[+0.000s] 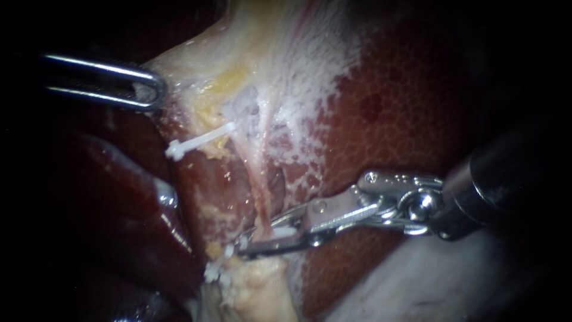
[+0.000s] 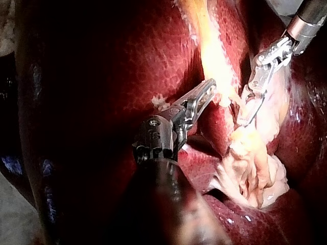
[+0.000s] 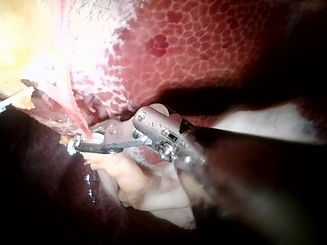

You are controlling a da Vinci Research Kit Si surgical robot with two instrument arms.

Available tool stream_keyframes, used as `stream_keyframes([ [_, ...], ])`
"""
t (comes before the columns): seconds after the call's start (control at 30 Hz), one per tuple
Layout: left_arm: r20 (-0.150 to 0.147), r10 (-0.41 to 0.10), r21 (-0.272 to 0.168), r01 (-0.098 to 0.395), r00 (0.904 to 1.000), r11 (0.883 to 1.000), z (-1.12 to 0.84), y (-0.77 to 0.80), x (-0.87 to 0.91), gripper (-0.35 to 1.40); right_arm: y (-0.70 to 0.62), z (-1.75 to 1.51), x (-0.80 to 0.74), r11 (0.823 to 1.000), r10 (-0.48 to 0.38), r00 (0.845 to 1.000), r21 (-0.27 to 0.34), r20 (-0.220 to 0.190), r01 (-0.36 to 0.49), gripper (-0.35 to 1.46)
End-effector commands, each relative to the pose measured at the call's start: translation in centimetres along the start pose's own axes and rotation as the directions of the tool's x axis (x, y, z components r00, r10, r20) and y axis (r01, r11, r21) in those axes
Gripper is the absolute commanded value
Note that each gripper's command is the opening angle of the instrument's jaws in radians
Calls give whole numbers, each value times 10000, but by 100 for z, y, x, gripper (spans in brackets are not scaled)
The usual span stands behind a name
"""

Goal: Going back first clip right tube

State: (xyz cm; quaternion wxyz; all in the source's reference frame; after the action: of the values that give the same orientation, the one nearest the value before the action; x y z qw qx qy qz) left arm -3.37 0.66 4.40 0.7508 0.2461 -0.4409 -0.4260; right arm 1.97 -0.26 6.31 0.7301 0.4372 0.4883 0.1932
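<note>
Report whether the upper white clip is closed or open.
Closed: the upper white clip shows as one thin straight bar, with no gap between its arms.

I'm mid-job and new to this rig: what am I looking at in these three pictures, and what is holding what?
This is a surgical robot with two thin instruments, each ending in a small pincer. The wide picture comes from the endoscope, close over the liver. The other two come from a camera on each arm, looking along its own shaft. The left instrument enters from the left; its pincer is shut on pale tissue, holding it stretched. The right instrument enters from the right, its tip at a thin tube; whether it grips anything I cannot tell. A white clip lies across the tissue between the two.
</note>
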Motion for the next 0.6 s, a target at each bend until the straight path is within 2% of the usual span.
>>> stream_keyframes([
  [0.03, 0, 4, 1, -4, 10000, 10000, 0, 0, 0, -35, 0, 0, 0, 10000, 4, 10000, 0, 2, -4, -35],
  [0.53, 2, 6, -4, -6, 10000, 10000, 1, 0, 0, -35, 1, 6, 0, 10000, 1, 10000, -42, 22, 0, -35],
  [0.6, 2, 6, -3, -6, 10000, 10000, 1, 0, 0, -35, 1, 8, 0, 10000, -61, 10000, -52, 26, 61, -10],
])
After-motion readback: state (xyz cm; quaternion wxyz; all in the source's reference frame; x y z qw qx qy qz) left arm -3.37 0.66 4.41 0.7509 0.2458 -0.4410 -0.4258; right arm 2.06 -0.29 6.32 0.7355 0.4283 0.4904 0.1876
